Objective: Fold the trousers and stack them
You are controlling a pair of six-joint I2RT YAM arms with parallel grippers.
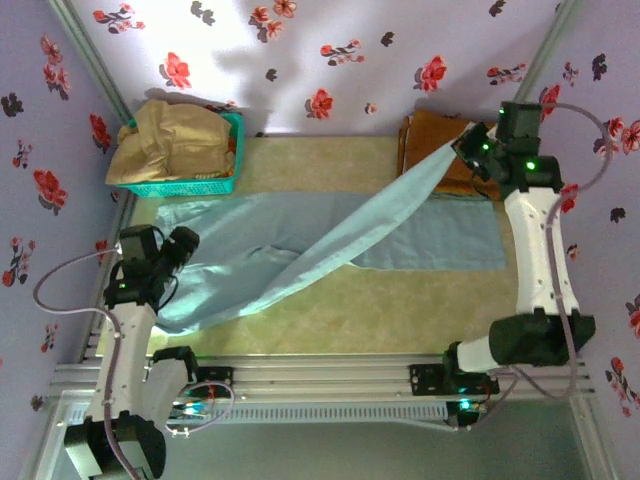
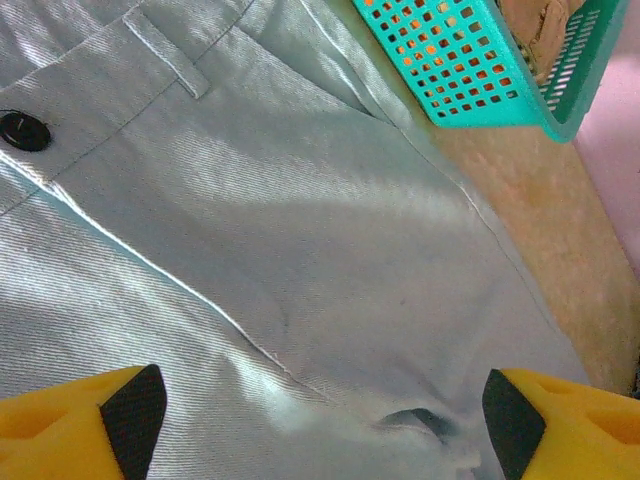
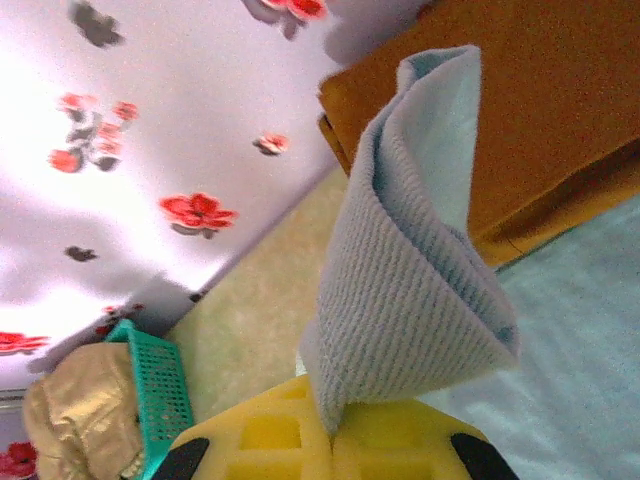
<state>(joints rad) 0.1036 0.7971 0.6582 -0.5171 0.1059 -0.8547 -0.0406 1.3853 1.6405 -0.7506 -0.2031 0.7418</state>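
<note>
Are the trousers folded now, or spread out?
Mostly spread: the trousers lie flat on the table, but the right hand holds one leg end lifted.

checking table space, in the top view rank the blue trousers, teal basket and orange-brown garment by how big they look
1. trousers, clearly largest.
2. teal basket and orange-brown garment look about alike; the garment is partly covered by the lifted leg, so unranked.
</note>
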